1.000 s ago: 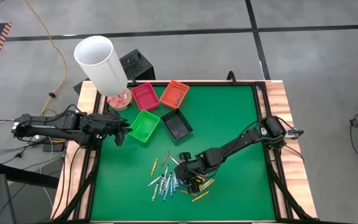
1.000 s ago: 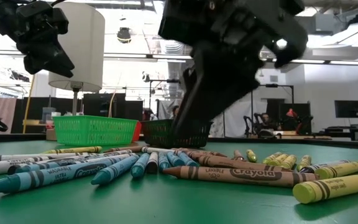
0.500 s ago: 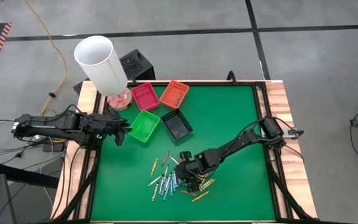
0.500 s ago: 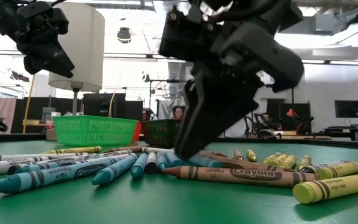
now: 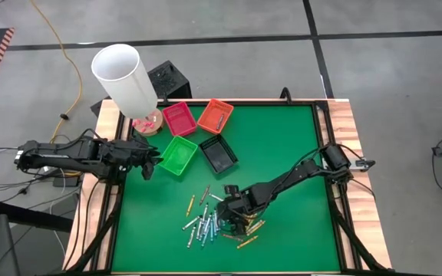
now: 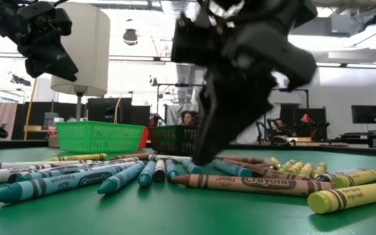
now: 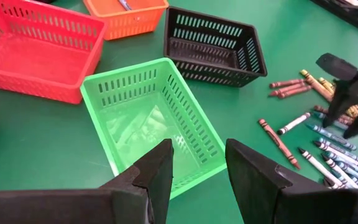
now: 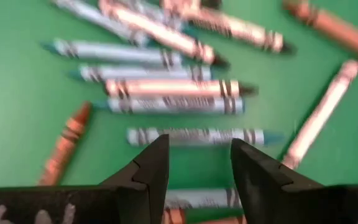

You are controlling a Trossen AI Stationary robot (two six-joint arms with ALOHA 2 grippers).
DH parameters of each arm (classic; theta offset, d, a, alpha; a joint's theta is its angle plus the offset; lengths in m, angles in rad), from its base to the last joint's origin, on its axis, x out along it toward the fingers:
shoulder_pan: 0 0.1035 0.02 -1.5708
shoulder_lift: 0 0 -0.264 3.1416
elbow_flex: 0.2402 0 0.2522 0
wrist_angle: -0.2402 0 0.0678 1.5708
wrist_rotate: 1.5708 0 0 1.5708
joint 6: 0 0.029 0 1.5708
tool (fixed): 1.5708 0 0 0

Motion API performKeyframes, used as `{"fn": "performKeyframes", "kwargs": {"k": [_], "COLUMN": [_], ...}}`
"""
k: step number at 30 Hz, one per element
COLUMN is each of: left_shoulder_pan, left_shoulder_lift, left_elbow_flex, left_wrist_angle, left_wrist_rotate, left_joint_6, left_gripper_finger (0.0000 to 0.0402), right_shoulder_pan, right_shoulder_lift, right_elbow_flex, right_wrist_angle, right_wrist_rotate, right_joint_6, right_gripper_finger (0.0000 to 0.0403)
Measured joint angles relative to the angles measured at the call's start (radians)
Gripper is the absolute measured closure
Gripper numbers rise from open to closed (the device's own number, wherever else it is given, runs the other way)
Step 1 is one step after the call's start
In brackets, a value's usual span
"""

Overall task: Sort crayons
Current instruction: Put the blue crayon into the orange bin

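Observation:
The crayons (image 5: 213, 222) lie loose in a pile on the green mat near the table's front edge, also seen close up in the low view (image 6: 240, 181). My right gripper (image 5: 234, 217) is open, its fingertips (image 6: 200, 160) low over the pile. A light blue crayon (image 8: 197, 135) lies crosswise just beyond its own tips (image 8: 199, 152). My left gripper (image 5: 150, 162) waits open above the table's left edge, beside the green tray (image 7: 148, 118). Nothing is between its fingers (image 7: 197, 149). My right gripper slants down from the table's right side, with its fingertips low over the crayons. Nothing shows pinched between the two fingers. A fingertip shows just above the crayons in front in the low view, but I cannot tell whether the tips touch a crayon or the mat.
Four small trays stand at the far left of the mat: red (image 5: 179, 119), orange (image 5: 216, 115) with something in it, green (image 5: 179, 155) and black (image 5: 219, 155). A white lamp (image 5: 125, 77) stands at the far left corner. Bare green mat (image 5: 298, 138) lies on the right.
My right gripper has hardly moved, and its fingertips are still low over the crayon pile. It has stayed open.

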State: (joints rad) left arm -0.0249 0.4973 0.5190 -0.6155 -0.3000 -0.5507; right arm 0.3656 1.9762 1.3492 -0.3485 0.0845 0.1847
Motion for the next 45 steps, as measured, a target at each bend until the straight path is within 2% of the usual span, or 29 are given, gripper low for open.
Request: {"fn": "performKeyframes", "kwargs": {"k": [3, 7, 12, 18, 24, 30, 45], "left_shoulder_pan": [0.0, 0.0, 0.0, 0.0, 0.0, 0.0, 0.0], "left_shoulder_lift": [0.0, 0.0, 0.0, 0.0, 0.0, 0.0, 0.0], "left_elbow_flex": [0.0, 0.0, 0.0, 0.0, 0.0, 0.0, 0.0], "left_wrist_angle": [0.0, 0.0, -0.001, -0.002, -0.002, 0.0, -0.001], "left_wrist_rotate": [0.0, 0.0, 0.0, -0.001, -0.001, 0.0, 0.007], "left_joint_6": [0.0, -0.019, -0.045, -0.058, -0.064, -0.082, -0.098], "left_gripper_finger": [0.0265, 0.0265, 0.0265, 0.0265, 0.0265, 0.0265, 0.0265], "right_shoulder_pan": [0.0, -0.01, -0.016, -0.002, 0.024, 0.035, 0.032], "right_shoulder_lift": [-0.001, -0.001, -0.002, 0.007, 0.019, 0.077, 0.124], "right_elbow_flex": [0.055, 0.145, 0.194, 0.194, 0.194, 0.194, 0.198], "right_wrist_angle": [-0.045, -0.171, -0.235, -0.257, -0.267, -0.271, -0.28], "right_wrist_rotate": [0.013, 0.084, 0.188, 0.182, 0.184, 0.183, 0.193], "right_joint_6": [-0.015, 0.033, 0.253, 0.57, 0.721, 0.793, 0.841], "right_gripper_finger": [0.0232, 0.0232, 0.0232, 0.0232, 0.0232, 0.0232, 0.0232]}}
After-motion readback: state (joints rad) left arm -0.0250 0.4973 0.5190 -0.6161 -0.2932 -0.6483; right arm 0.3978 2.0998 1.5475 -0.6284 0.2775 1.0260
